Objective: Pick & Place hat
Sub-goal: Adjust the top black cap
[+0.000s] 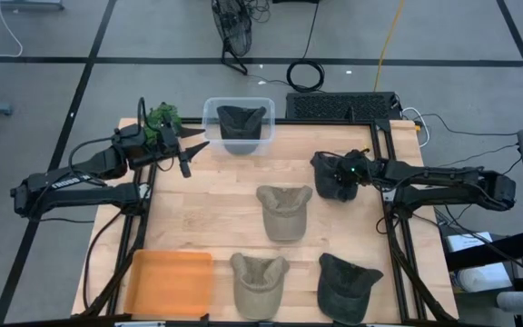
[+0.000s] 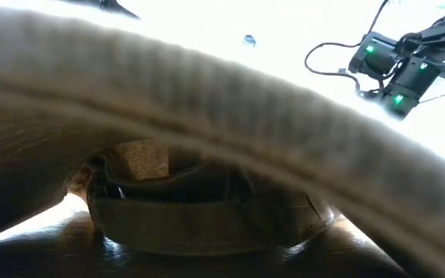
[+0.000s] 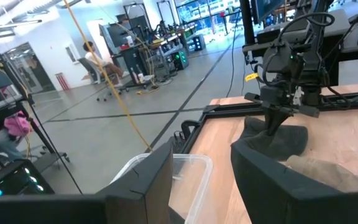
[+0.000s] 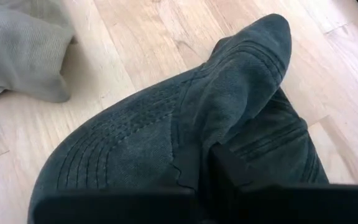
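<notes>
A dark grey hat (image 1: 334,177) lies at the table's right side. My right gripper (image 1: 348,173) is shut on it, and the hat fills the right wrist view (image 4: 166,124). My left gripper (image 1: 193,156) is open and empty, just left of a clear plastic bin (image 1: 237,123) at the far edge. Another dark hat (image 1: 241,120) lies inside the bin. The left wrist view shows my open fingers (image 3: 148,186), the bin's rim (image 3: 188,163) and my right arm standing on the dark hat (image 3: 278,137). My right gripper pinches a raised fold of the dark hat's cloth (image 4: 194,146) between its two fingers. The fingers come from above, pointing down. The rest of the hat (image 3: 291,140) lies on the table.
A tan hat (image 1: 284,211) lies at the table's middle. Another tan hat (image 1: 259,282) and a dark hat (image 1: 348,283) lie at the near edge. An orange tray (image 1: 171,282) sits at the near left. A tan hat (image 2: 207,208) blocks most of the low view.
</notes>
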{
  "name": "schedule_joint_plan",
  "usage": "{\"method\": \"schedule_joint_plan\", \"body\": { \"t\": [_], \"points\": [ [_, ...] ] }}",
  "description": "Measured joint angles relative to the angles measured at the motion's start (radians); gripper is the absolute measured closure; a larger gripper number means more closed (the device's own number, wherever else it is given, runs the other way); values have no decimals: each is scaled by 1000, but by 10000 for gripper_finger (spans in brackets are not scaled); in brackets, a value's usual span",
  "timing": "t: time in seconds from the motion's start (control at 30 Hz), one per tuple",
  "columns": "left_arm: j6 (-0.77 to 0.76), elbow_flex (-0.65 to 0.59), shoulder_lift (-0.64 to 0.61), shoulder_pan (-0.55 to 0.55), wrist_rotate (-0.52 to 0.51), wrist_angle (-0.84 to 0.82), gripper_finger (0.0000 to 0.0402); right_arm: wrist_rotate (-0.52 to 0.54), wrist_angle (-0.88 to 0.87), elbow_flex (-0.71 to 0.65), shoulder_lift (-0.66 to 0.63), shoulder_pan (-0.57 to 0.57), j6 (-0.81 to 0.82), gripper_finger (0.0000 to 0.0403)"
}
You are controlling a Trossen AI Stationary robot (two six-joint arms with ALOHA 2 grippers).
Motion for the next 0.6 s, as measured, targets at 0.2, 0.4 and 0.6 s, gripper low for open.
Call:
{"method": "schedule_joint_plan", "body": {
  "t": [0.2,0.4,0.6],
  "points": [
    [0,0,0,0,-1,-8,227,2,0,0,-2,0,-1,400],
    [0,0,0,0,-1,-7,227,92,1,0,-2,0,17,402],
    [0,0,0,0,-1,-6,227,253,87,-2,-1,-3,12,402]
  ]
}}
